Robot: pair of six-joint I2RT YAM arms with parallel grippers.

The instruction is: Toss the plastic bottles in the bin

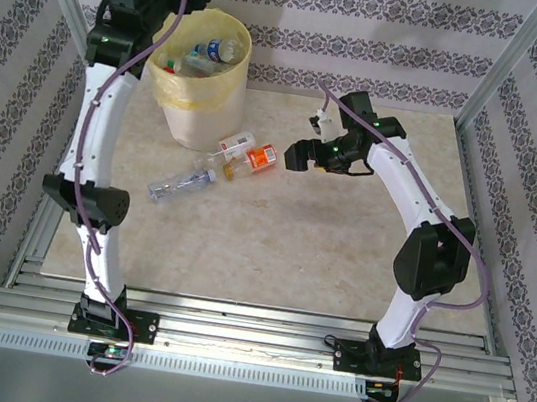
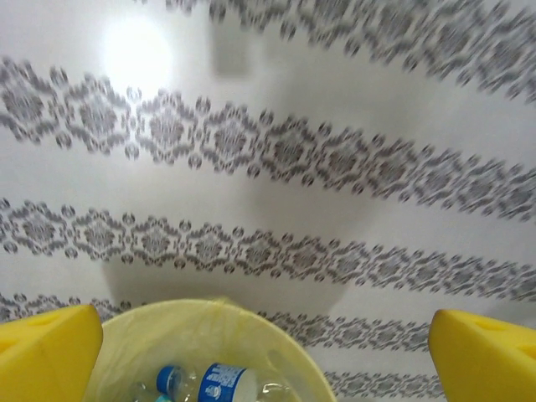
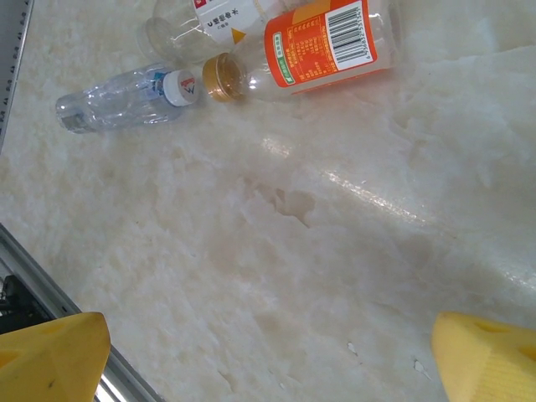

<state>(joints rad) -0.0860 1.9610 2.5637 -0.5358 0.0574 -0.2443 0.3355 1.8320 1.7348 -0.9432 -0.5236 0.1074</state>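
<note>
The pale marbled surface (image 1: 320, 259) takes up the middle of the overhead view, and the bin (image 1: 198, 120), cream with a yellow liner, stands at its upper left. The left arm (image 1: 98, 125) rises along the left edge to the bin's far rim. In its wrist view the left jaws hang over the bin's mouth, wide apart with nothing between them, yellow pads (image 2: 46, 356) at the bottom corners. The right arm (image 1: 417, 223) bends in from the right, and the right jaws hover just right of the loose bottles, likewise spread and empty. Three bottles lie on their sides just below and right of the bin: a clear bottle (image 1: 180, 185) lowest and leftmost, then an orange-labelled bottle (image 1: 260, 157) and a white-labelled bottle (image 1: 237, 143) close together. All look empty, so probably light, thin-walled and easily dented, and smooth enough to roll or slip. The labelled mid-body, taken across the long axis, seems the safest hold. Inside the bin a blue-labelled bottle (image 2: 226, 383) is clearest. The rest are cut off by the frame edge and cannot be counted, and whether the orange and white pair touch is hard to make out.
</note>
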